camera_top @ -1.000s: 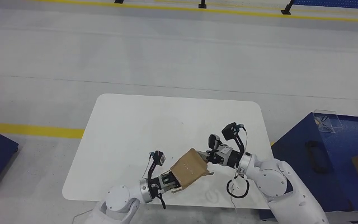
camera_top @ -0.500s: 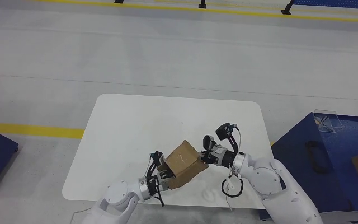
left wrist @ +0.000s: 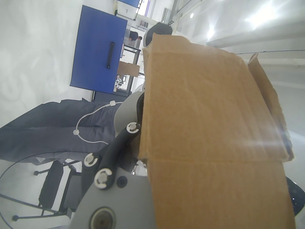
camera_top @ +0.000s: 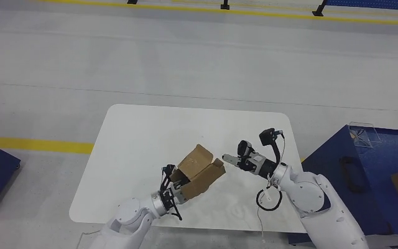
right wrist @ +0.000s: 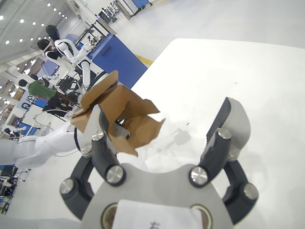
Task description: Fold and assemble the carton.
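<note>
Cardboard carton (camera_top: 198, 171): partly folded, flaps open; held raised over table (camera_top: 143, 137), near half
Left gripper (camera_top: 176, 187): clamped on carton's lower end
Right gripper (camera_top: 227, 159): spread wide; just beside carton, apart

Nothing legible right now. A white label (right wrist: 155, 218) at the right wrist carries a cut-off mark; a far wall sign (right wrist: 25, 102) shows big letters, too blurred to read.
</note>
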{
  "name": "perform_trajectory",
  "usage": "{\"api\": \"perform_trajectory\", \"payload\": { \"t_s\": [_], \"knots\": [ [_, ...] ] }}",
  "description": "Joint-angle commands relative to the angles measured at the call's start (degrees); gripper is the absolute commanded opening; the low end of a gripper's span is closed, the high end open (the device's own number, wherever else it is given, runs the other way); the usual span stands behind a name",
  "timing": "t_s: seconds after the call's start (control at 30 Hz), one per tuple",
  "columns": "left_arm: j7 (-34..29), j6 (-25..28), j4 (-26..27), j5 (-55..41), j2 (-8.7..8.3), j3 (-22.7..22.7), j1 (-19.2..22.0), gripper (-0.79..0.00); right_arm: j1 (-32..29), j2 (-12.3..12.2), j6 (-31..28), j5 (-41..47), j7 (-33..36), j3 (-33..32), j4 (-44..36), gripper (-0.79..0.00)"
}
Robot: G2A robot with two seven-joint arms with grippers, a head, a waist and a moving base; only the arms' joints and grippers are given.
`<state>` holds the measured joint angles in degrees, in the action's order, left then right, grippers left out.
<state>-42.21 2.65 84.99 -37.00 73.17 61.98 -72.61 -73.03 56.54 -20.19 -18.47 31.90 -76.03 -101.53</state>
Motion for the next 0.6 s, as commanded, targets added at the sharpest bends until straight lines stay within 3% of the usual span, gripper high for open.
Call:
{"api": "perform_trajectory", "payload": {
  "t_s": [0.0,0.57],
  "knots": [
    [0.68,0.15,0.03,-0.79,0.06,0.18,-0.08,-0.785,-0.96,-0.31,-0.57,-1.17,2.05,-1.1,-0.34,0.0],
    [1.92,3.0,1.15,3.28,0.54,-2.59,-0.2,-0.785,3.99,1.67,2.23,-12.78,-2.35,9.42,3.2,0.0]
  ]
}}
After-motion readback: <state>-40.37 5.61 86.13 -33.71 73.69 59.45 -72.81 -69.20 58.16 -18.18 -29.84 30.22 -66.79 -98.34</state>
